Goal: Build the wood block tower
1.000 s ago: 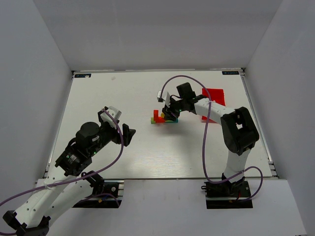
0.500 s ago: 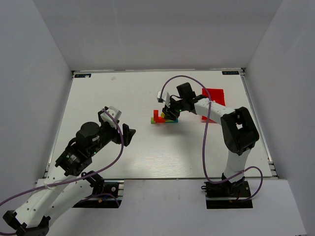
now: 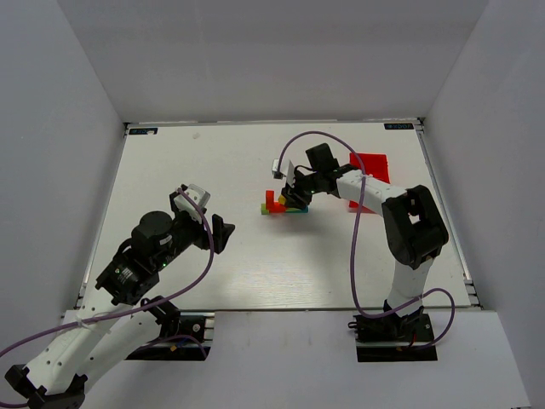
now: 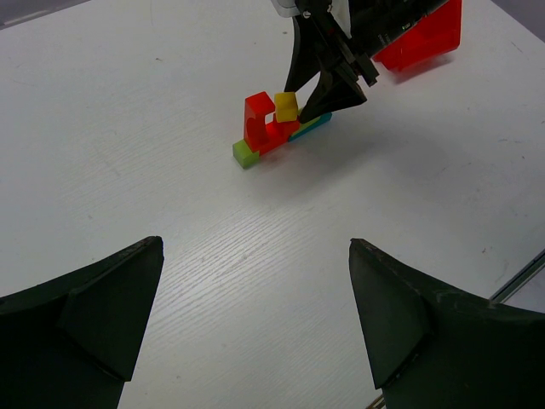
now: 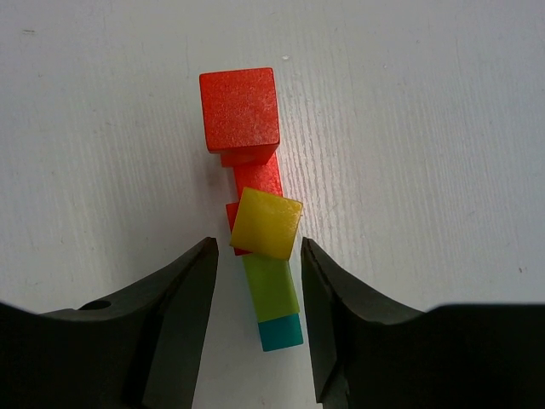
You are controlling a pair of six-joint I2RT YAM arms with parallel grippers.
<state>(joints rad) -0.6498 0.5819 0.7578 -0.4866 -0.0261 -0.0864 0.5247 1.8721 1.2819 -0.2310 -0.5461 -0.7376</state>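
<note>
Yellow cube (image 5: 266,223) tilted atop red blocks (image 5: 241,109), loose between part-open jaws of right gripper (image 5: 258,250), green bar (image 5: 271,288) beneath, red bin (image 4: 423,38) beyond, left gripper (image 4: 255,245) wide open, well apart.

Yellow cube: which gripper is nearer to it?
Right. The right gripper is at the yellow cube, one finger on either side of it. The left gripper hangs open well short of the blocks, on the near-left side.

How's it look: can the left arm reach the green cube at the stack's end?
Probably yes. The left gripper is open and faces the green cube across bare table. The right gripper straddles the yellow cube further along the stack, so it may crowd but doesn't block that end.
</note>
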